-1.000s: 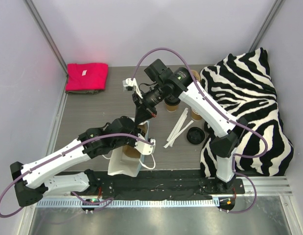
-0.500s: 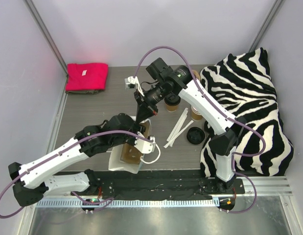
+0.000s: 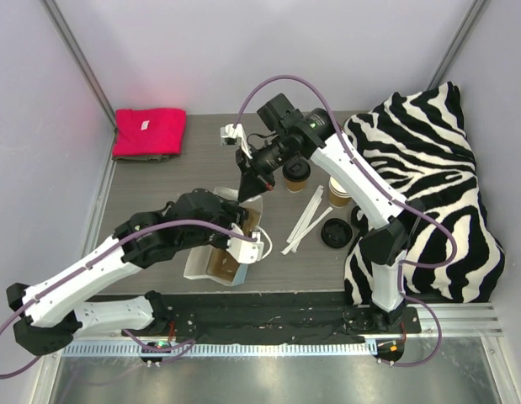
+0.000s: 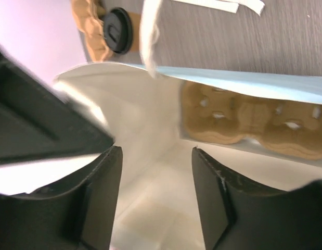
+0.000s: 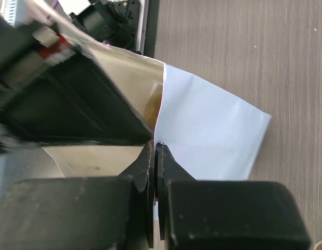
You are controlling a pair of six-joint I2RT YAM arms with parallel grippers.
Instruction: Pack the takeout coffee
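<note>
Top external view: I'm holding the bag (image 3: pixel 195 268) open for loading, right hand (image 5: pixel 155 151) pinching its rim, left hand (image 4: pixel 155 156) spread empty at its mouth, near the carrier (image 4: pixel 244 117) inside. Takeout coffee (image 3: pixel 296 174) is standing beyond the bag; next, I judge, comes fetching it.

Site: a robotics lab test cell, not a home or shop.

Evidence: the left arm (image 3: pixel 100 269) and right arm (image 3: pixel 361 189), both white, are bolted to a mounting rail (image 3: pixel 285 318) at the near edge of a wood-grain surface (image 3: pixel 176 181). Purple cables (image 3: pixel 281 80) hang in loops. The pale walls (image 3: pixel 268 42) are plain and framed by aluminium posts (image 3: pixel 76 55).

Unrelated staged props share the surface: takeout coffee (image 3: pixel 296 172), red cloth (image 3: pixel 148 132), zebra-print cloth (image 3: pixel 428 168).
</note>
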